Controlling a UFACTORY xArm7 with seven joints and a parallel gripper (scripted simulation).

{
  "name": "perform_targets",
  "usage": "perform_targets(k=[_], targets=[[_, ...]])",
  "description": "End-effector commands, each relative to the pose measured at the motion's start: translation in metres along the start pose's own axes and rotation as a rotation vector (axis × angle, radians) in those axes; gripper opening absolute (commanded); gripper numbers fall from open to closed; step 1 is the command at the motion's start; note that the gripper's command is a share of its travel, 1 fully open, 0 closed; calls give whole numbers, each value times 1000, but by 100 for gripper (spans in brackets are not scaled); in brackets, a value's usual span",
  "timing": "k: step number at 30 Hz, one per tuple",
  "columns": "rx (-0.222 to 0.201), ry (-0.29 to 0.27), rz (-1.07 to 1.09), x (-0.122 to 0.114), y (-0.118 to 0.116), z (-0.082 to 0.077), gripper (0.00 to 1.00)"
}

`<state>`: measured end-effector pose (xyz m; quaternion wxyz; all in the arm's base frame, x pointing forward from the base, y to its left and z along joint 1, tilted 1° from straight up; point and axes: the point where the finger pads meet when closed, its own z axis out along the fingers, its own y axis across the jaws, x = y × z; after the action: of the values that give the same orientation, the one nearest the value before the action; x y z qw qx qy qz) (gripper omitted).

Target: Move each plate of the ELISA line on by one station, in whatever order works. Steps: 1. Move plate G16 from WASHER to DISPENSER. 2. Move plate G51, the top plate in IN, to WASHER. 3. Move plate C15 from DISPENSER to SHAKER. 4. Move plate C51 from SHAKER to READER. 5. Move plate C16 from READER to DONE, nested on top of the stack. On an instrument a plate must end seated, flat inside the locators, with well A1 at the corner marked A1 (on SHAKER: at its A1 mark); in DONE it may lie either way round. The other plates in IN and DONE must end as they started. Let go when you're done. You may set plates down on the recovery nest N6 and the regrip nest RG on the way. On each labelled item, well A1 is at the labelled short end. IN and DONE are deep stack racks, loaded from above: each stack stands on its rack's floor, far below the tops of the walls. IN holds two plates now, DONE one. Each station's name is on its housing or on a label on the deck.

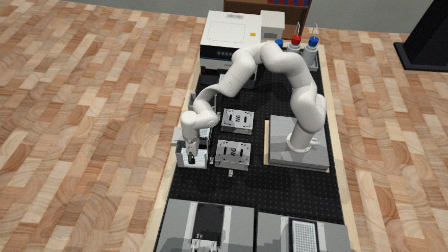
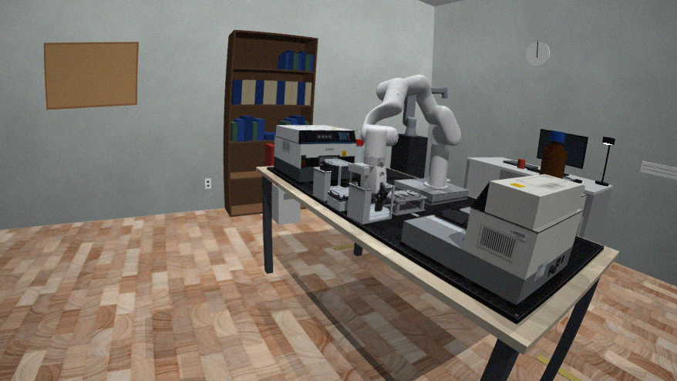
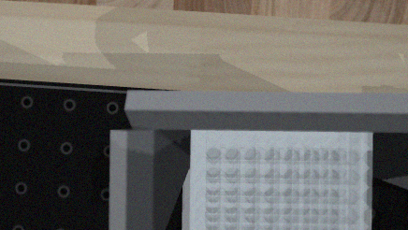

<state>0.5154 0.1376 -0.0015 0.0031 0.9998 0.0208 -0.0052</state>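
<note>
My gripper (image 1: 190, 159) (image 2: 378, 204) is open and reaches down into a grey stack rack (image 1: 179, 155) (image 2: 360, 204) (image 3: 262, 109) at the deck's left edge. A white well plate (image 1: 201, 155) (image 3: 281, 182) lies in that rack right under the fingers. I cannot tell whether the fingers touch it, and I cannot read a label on it or the rack's name. The fingers do not show in the wrist view. A second white plate (image 1: 204, 132) sits just behind this rack. Another white plate (image 1: 303, 236) rests on the instrument at the near right.
A second grey rack (image 1: 191, 100) stands further back on the left. The nests N6 (image 1: 237, 120) and RG (image 1: 233, 153) are beside my gripper, both bare. An instrument with a bare black nest marked A1 (image 1: 208, 219) is at the near left. The arm's base (image 1: 299, 142) stands to the right.
</note>
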Motion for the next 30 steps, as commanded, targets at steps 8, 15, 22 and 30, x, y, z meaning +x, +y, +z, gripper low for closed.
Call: perform_targets(k=[8,15,22,30], targets=[[1,5,0,2,-1,2,100],[1,5,0,2,-1,3,100],[1,5,0,2,-1,6,100],[1,5,0,2,-1,8,100]])
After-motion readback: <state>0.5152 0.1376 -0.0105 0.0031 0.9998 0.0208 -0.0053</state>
